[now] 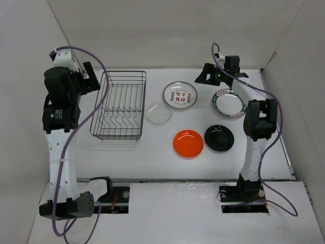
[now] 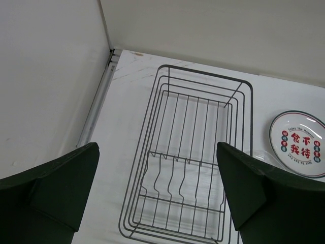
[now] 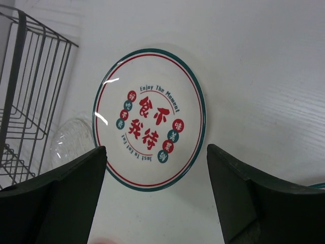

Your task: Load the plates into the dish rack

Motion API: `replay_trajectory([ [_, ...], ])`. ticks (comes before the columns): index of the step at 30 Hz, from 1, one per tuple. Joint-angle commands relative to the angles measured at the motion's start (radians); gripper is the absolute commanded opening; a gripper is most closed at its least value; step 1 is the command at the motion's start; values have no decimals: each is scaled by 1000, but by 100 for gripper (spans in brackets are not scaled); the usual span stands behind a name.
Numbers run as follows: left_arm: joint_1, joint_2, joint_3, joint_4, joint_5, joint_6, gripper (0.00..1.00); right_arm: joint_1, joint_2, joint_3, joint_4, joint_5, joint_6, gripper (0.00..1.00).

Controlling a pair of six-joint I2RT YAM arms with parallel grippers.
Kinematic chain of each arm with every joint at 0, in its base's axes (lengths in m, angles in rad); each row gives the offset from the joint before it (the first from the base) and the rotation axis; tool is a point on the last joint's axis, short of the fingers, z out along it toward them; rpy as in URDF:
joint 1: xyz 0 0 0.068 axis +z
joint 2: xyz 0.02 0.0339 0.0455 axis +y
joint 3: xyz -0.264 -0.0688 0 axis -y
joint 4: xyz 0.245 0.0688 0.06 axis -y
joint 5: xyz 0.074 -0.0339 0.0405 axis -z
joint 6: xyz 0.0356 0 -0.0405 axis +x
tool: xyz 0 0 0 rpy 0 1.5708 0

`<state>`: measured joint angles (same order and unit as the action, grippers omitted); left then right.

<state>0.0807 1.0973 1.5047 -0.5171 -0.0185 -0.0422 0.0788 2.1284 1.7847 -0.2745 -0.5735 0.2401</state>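
Observation:
The dish rack (image 1: 119,105) stands empty at the left of the table. It also shows in the left wrist view (image 2: 208,75). Five plates lie flat to its right: red characters (image 1: 180,95), green patterned rim (image 1: 228,103), clear (image 1: 159,114), orange (image 1: 188,143), black (image 1: 219,138). My left gripper (image 1: 90,77) is open and empty, held above the rack's far left side (image 2: 157,147). My right gripper (image 1: 207,74) is open and empty, hovering to the right of the red-character plate (image 3: 150,119), with its fingers pointing toward it.
White enclosure walls rise at the back and at both sides. The clear plate (image 3: 71,140) lies close to the rack's right side (image 3: 30,76). The red-character plate also shows at the right edge of the left wrist view (image 2: 299,145).

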Motion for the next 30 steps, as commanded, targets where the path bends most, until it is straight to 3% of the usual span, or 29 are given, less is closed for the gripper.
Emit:
replay_trajectory([
  [1,5,-19,-1,34,28,16,100,4,59,33,-6,0,-24,84],
  [16,14,-19,-1,34,46,25,100,52,223,193,-106,20,-15,77],
  [22,14,1,17,25,58,25,100,52,272,228,-141,11,18,65],
  [28,14,10,26,15,68,25,100,52,315,261,-186,32,36,62],
  [30,14,10,26,15,68,25,100,52,315,271,-195,32,45,53],
])
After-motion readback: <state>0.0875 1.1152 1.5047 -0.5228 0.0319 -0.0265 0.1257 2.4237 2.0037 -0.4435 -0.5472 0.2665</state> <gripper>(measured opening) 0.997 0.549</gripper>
